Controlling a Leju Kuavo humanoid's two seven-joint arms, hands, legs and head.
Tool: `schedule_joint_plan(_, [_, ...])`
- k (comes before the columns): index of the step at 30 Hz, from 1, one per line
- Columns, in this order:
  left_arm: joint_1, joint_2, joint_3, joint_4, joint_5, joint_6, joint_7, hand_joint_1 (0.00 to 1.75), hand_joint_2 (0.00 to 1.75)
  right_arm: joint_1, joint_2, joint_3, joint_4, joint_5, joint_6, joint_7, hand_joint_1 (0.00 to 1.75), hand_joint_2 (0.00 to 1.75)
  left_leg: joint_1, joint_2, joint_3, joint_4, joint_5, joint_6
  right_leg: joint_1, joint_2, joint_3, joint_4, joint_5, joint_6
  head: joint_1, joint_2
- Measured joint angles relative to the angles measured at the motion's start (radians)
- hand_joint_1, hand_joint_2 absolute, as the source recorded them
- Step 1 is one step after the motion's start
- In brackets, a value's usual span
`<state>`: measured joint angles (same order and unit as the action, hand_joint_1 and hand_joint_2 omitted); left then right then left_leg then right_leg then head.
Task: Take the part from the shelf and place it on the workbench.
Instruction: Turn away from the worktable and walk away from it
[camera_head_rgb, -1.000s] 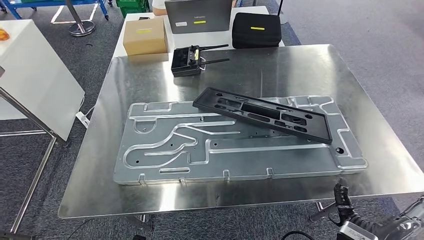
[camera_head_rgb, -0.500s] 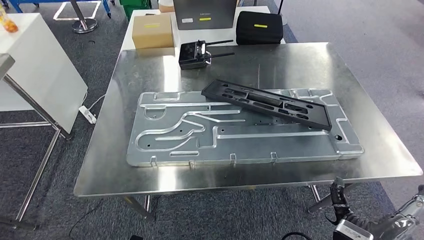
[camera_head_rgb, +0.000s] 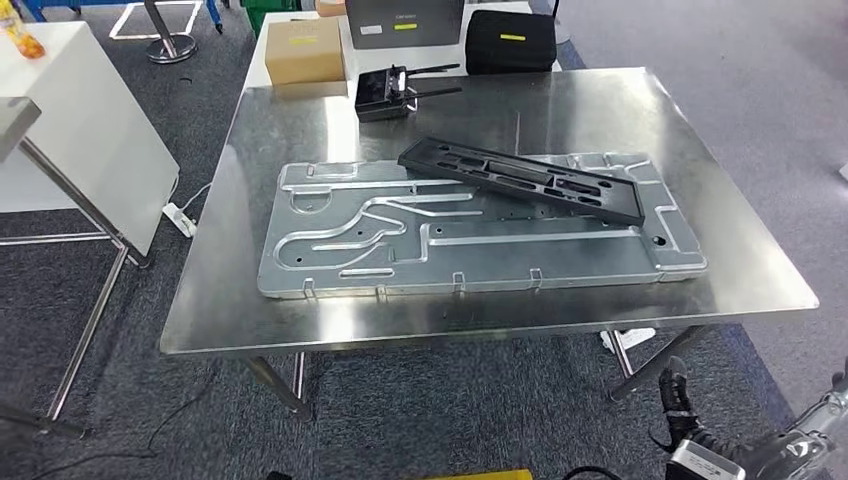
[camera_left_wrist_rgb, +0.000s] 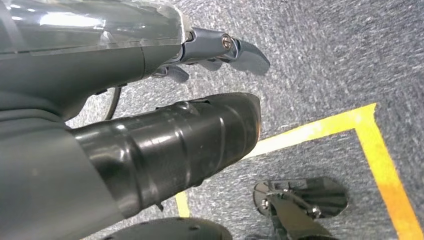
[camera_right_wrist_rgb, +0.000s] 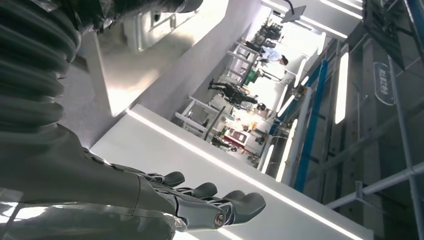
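Note:
The long black plastic part (camera_head_rgb: 520, 179) lies slantwise on the embossed silver plate (camera_head_rgb: 400, 250), which rests on the steel workbench (camera_head_rgb: 700, 150). No hand touches it. My right arm (camera_head_rgb: 705, 455) hangs low at the near right, short of the bench's front edge. In the right wrist view my right hand (camera_right_wrist_rgb: 200, 205) holds nothing, its fingers stretched out and apart. In the left wrist view my left hand (camera_left_wrist_rgb: 220, 47) hangs over the grey carpet, fingers extended, holding nothing.
At the bench's far edge sit a black device with antennas (camera_head_rgb: 385, 92), a cardboard box (camera_head_rgb: 305, 50), a black case (camera_head_rgb: 510, 42) and a grey laptop (camera_head_rgb: 405, 20). A white table (camera_head_rgb: 80, 140) stands at the left. Yellow tape (camera_left_wrist_rgb: 350, 125) marks the carpet.
The whole picture has shifted: the bench now looks farther off and more floor shows before it, so the camera has backed away. The black part stays put on the plate.

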<state>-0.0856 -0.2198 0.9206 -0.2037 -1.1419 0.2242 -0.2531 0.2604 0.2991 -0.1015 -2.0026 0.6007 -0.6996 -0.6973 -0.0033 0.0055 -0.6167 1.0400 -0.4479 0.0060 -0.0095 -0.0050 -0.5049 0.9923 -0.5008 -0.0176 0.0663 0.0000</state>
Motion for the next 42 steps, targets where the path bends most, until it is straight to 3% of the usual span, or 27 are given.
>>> schedule_joint_plan(3, [0.001, 0.000, 0.001, 0.000, 0.000, 0.000, 0.001, 0.00, 0.00, 0.000, 0.002, 0.000, 0.011, -0.009, 0.000, 0.000, 0.00, 1.75, 0.007, -0.002, -0.049, 0.161, -0.134, -0.016, -0.003, -0.003, -0.039, -0.001, 0.033, -0.009, -0.002, 0.000])
schedule_joint_plan(4, [0.001, 0.000, 0.001, 0.000, 0.000, 0.000, 0.001, 0.00, 0.00, 0.000, 0.002, 0.000, 0.016, -0.012, 0.000, 0.000, 0.00, 1.75, 0.009, -0.002, -0.057, 0.212, -0.156, -0.020, -0.003, -0.005, -0.053, 0.001, 0.042, -0.008, -0.002, 0.000])
schedule_joint_plan(5, [0.002, 0.000, 0.001, 0.000, 0.000, 0.000, 0.001, 0.00, 0.00, 0.000, 0.002, 0.000, 0.022, -0.015, 0.000, 0.000, 0.00, 1.75, 0.011, -0.002, -0.051, 0.238, -0.157, -0.023, -0.004, -0.006, -0.067, 0.004, 0.051, -0.006, -0.002, 0.000])
schedule_joint_plan(6, [0.002, 0.000, 0.001, 0.000, 0.000, 0.000, 0.001, 0.00, 0.00, 0.000, 0.002, 0.000, 0.027, -0.017, 0.000, 0.001, 0.00, 1.75, 0.014, -0.002, -0.029, 0.227, -0.140, -0.026, -0.004, -0.007, -0.080, 0.009, 0.058, -0.003, -0.002, 0.000])
schedule_joint_plan(7, [0.002, 0.000, 0.001, 0.000, 0.000, 0.000, 0.001, 0.00, 0.00, 0.000, 0.002, 0.000, 0.031, -0.018, 0.000, 0.002, 0.00, 1.75, 0.016, -0.001, 0.014, 0.177, -0.112, -0.027, -0.005, -0.007, -0.092, 0.014, 0.065, 0.000, -0.003, 0.000])
schedule_joint_plan(9, [0.000, 0.000, 0.001, 0.000, -0.001, 0.000, 0.001, 0.00, 0.00, -0.001, 0.002, 0.000, 0.037, -0.021, 0.000, 0.006, 0.00, 1.75, 0.017, -0.003, 0.113, 0.035, -0.084, -0.025, -0.006, -0.007, -0.111, 0.027, 0.076, 0.010, -0.003, 0.000])
schedule_joint_plan(10, [-0.001, 0.000, 0.001, 0.000, -0.001, 0.000, 0.001, 0.00, 0.00, -0.001, 0.002, 0.000, 0.039, -0.022, 0.000, 0.007, 0.00, 1.75, 0.015, -0.005, 0.144, -0.017, -0.082, -0.021, -0.006, -0.007, -0.116, 0.032, 0.081, 0.017, -0.002, 0.000])
schedule_joint_plan(11, [-0.002, 0.000, 0.001, 0.000, -0.001, 0.000, 0.000, 0.00, 0.00, -0.002, 0.002, 0.000, 0.041, -0.024, 0.000, 0.009, 0.00, 1.75, 0.013, -0.007, 0.157, -0.042, -0.087, -0.014, -0.005, -0.007, -0.120, 0.035, 0.087, 0.024, -0.002, 0.000])
schedule_joint_plan(13, [-0.001, 0.000, 0.001, 0.000, 0.000, 0.000, 0.000, 0.00, 0.00, -0.004, 0.001, 0.000, 0.045, -0.027, 0.000, 0.013, 0.00, 1.75, 0.010, -0.008, 0.150, -0.048, -0.081, 0.004, -0.004, -0.006, -0.122, 0.034, 0.099, 0.038, -0.002, 0.000])
schedule_joint_plan(14, [-0.001, 0.000, 0.002, 0.000, 0.000, 0.000, 0.000, 0.00, 0.00, -0.005, 0.000, 0.000, 0.047, -0.029, 0.000, 0.017, 0.00, 1.75, 0.010, -0.006, 0.144, -0.049, -0.074, 0.014, -0.006, -0.005, -0.127, 0.038, 0.094, 0.044, -0.002, 0.000])
schedule_joint_plan(15, [-0.001, 0.000, 0.002, 0.000, 0.000, -0.001, 0.000, 0.00, 0.00, -0.005, -0.001, 0.000, 0.050, -0.033, 0.000, 0.023, 0.00, 1.75, 0.010, -0.004, 0.135, -0.052, -0.064, 0.024, -0.008, -0.004, -0.136, 0.055, 0.070, 0.048, -0.002, 0.000])
schedule_joint_plan(17, [-0.003, 0.000, 0.002, 0.000, 0.000, -0.001, -0.001, 0.00, 0.00, -0.006, -0.004, 0.000, 0.053, -0.041, 0.000, 0.034, 0.00, 1.75, 0.011, 0.000, 0.118, -0.054, -0.048, 0.038, -0.011, -0.001, -0.157, 0.108, 0.003, 0.054, -0.002, 0.000])
schedule_joint_plan(18, [-0.003, 0.000, 0.002, 0.000, 0.000, -0.001, -0.001, 0.00, 0.00, -0.006, -0.005, 0.000, 0.054, -0.044, 0.000, 0.037, 0.00, 1.75, 0.010, 0.000, 0.113, -0.053, -0.044, 0.041, -0.011, -0.001, -0.164, 0.130, -0.022, 0.055, -0.002, 0.000])
schedule_joint_plan(21, [-0.003, 0.000, 0.002, 0.000, 0.000, -0.001, -0.001, 0.00, 0.00, -0.006, -0.007, 0.000, 0.055, -0.047, 0.000, 0.039, 0.00, 1.75, 0.010, 0.000, 0.110, -0.053, -0.042, 0.042, -0.011, -0.001, -0.169, 0.146, -0.037, 0.055, -0.002, 0.000])
schedule_joint_plan(24, [-0.002, 0.000, 0.002, 0.000, 0.000, -0.002, -0.002, 0.00, 0.00, -0.008, -0.016, 0.000, 0.061, -0.059, 0.000, 0.055, 0.00, 1.75, 0.005, 0.001, 0.087, -0.051, -0.024, 0.045, -0.010, 0.000, -0.192, 0.261, -0.093, 0.059, -0.002, 0.000])
schedule_joint_plan(25, [-0.002, 0.000, 0.002, 0.000, 0.000, -0.002, -0.002, 0.00, 0.00, -0.009, -0.022, 0.000, 0.065, -0.064, 0.000, 0.063, 0.00, 1.75, 0.000, 0.001, 0.067, -0.048, -0.010, 0.044, -0.006, 0.001, -0.148, 0.240, -0.083, 0.052, -0.002, 0.000])
schedule_joint_plan(28, [-0.001, -0.001, 0.003, 0.000, 0.000, -0.003, -0.001, 0.00, 0.00, -0.016, -0.032, 0.001, 0.073, -0.067, 0.000, 0.072, 0.00, 1.75, -0.009, 0.001, 0.025, -0.039, 0.028, 0.032, 0.010, 0.001, 0.030, 0.020, -0.026, 0.018, -0.002, 0.000])
schedule_joint_plan(30, [-0.001, -0.001, 0.003, 0.000, 0.000, -0.004, -0.002, 0.00, 0.00, -0.017, -0.033, 0.001, 0.074, -0.067, 0.000, 0.072, 0.00, 0.87, -0.007, 0.002, 0.022, -0.040, 0.041, 0.021, 0.013, 0.001, 0.034, -0.004, -0.023, 0.010, -0.002, 0.000])
schedule_joint_plan(32, [-0.001, -0.001, 0.003, 0.000, 0.001, -0.003, -0.002, 0.00, 0.00, -0.019, -0.034, 0.003, 0.076, -0.067, 0.000, 0.072, 0.00, 0.00, -0.006, 0.000, 0.012, -0.024, 0.022, 0.008, 0.008, -0.003, 0.022, -0.013, -0.004, -0.001, -0.003, 0.000])
schedule_joint_plan(34, [0.000, -0.001, 0.004, 0.000, 0.003, -0.003, -0.001, 0.00, 0.00, -0.019, -0.034, 0.006, 0.079, -0.070, 0.000, 0.076, 0.00, 0.00, -0.001, -0.002, -0.017, 0.054, -0.056, -0.005, 0.003, -0.007, 0.002, -0.019, 0.017, -0.011, -0.005, 0.000])
schedule_joint_plan(36, [0.000, -0.001, 0.004, 0.000, 0.003, -0.003, -0.001, 0.00, 0.00, -0.019, -0.037, 0.011, 0.082, -0.082, 0.000, 0.088, 0.00, 0.00, 0.006, -0.002, -0.051, 0.181, -0.141, -0.016, 0.003, -0.009, -0.023, -0.016, 0.035, -0.013, -0.006, 0.000])
schedule_joint_plan(37, [0.000, -0.001, 0.004, 0.000, 0.003, -0.003, -0.002, 0.00, 0.00, -0.019, -0.040, 0.013, 0.085, -0.089, 0.000, 0.096, 0.00, 0.00, 0.010, -0.002, -0.057, 0.226, -0.156, -0.022, 0.002, -0.010, -0.037, -0.013, 0.043, -0.012, -0.006, 0.000])
schedule_joint_plan(38, [0.000, -0.001, 0.004, 0.000, 0.003, -0.003, -0.002, 0.00, 0.00, -0.019, -0.044, 0.016, 0.087, -0.097, 0.000, 0.102, 0.00, 0.00, 0.013, -0.002, -0.047, 0.240, -0.147, -0.026, 0.001, -0.011, -0.052, -0.008, 0.051, -0.009, -0.006, 0.000])
schedule_joint_plan(39, [0.000, 0.000, 0.004, 0.000, 0.003, -0.003, -0.002, 0.00, 0.00, -0.019, -0.050, 0.020, 0.090, -0.103, 0.000, 0.107, 0.00, 0.00, 0.017, -0.002, -0.019, 0.214, -0.121, -0.031, -0.002, -0.011, -0.066, -0.001, 0.057, -0.005, -0.006, 0.000])
schedule_joint_plan(40, [0.000, 0.000, 0.005, 0.000, 0.003, -0.003, -0.003, 0.00, 0.00, -0.019, -0.056, 0.023, 0.091, -0.107, 0.000, 0.109, 0.00, 0.00, 0.021, -0.002, 0.028, 0.155, -0.090, -0.035, -0.004, -0.011, -0.080, 0.008, 0.063, 0.000, -0.006, 0.000])
schedule_joint_plan(42, [-0.003, 0.000, 0.006, 0.000, 0.004, -0.004, -0.006, 0.00, 0.00, -0.019, -0.065, 0.029, 0.092, -0.115, 0.000, 0.105, 0.00, 0.00, 0.022, -0.004, 0.118, 0.020, -0.070, -0.034, -0.006, -0.011, -0.103, 0.029, 0.070, 0.011, -0.006, 0.000])
